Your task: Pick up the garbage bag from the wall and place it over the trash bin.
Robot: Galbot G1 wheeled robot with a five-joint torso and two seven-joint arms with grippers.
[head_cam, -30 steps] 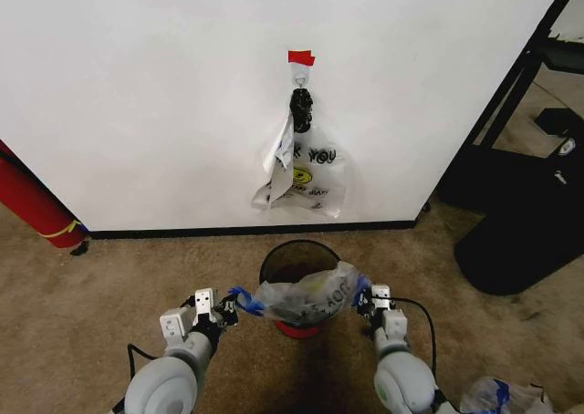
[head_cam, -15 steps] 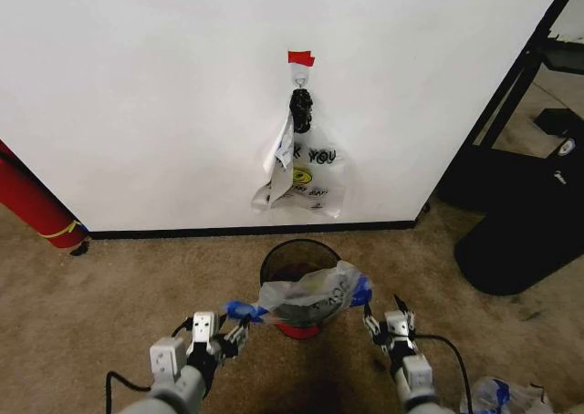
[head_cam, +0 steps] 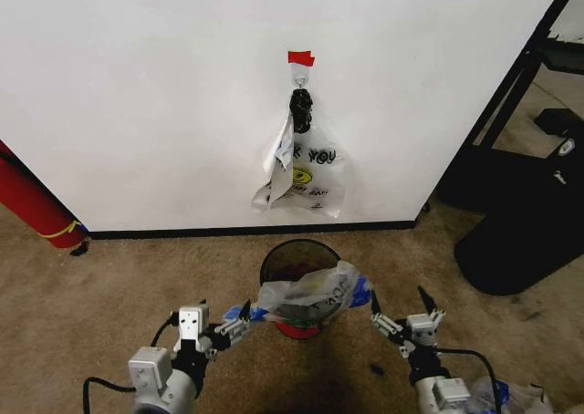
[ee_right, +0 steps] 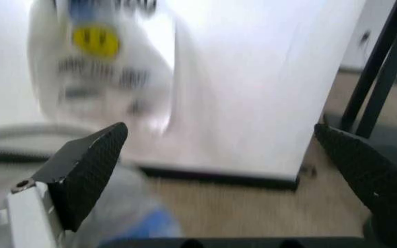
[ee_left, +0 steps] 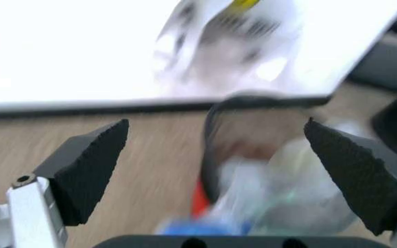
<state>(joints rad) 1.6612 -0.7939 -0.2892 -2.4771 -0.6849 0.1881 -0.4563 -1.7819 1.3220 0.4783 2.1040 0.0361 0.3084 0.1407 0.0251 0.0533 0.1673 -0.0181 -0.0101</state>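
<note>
The garbage bag (head_cam: 308, 294), crinkly clear plastic with blue patches, lies draped over the near rim of the trash bin (head_cam: 297, 257), a round black mesh basket with a red base on the carpet below the wall (head_cam: 137, 95). My left gripper (head_cam: 232, 324) is open just left of the bin, its fingertips close to the bag's blue handle (head_cam: 243, 313). My right gripper (head_cam: 400, 310) is open to the right of the bin, clear of the bag. In the left wrist view the open gripper (ee_left: 216, 124) frames the bin (ee_left: 211, 129) and bag (ee_left: 288, 196).
A "THANK YOU" smiley bag (head_cam: 308, 172) hangs from a hook (head_cam: 300, 96) under red tape (head_cam: 300, 57). A red cylinder (head_cam: 32, 204) leans at the left. A big black rounded object (head_cam: 529, 222) and a black frame (head_cam: 520, 77) stand at the right. Another bag (head_cam: 497, 398) lies at the lower right.
Both grippers let go of the bag's blue handles, opened and drew back from the bin. The bag stays draped on the bin's rim.
</note>
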